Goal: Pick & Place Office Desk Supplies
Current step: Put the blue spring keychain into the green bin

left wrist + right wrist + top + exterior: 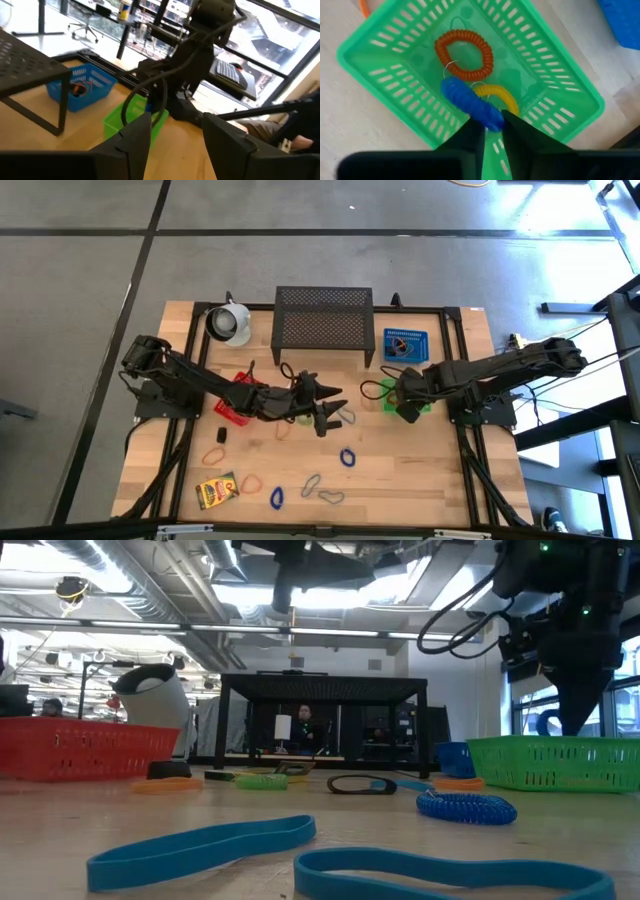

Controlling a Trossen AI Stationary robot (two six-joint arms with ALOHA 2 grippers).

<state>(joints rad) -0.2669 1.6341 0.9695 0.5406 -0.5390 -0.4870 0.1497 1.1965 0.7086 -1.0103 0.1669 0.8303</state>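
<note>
- The right hand (490, 131) grips a blue coil loop (470, 105) directly above the green basket (380, 75), so release drops it inside.
- The left hand (172, 135), nearer the black mesh shelf (323, 320), hovers open and empty.

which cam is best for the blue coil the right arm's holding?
Right wrist view: the blue coil is clear mid-frame, pinched by the right gripper over the green basket. High, low and left wrist views show arm and basket, but at most a bit of the coil.
</note>
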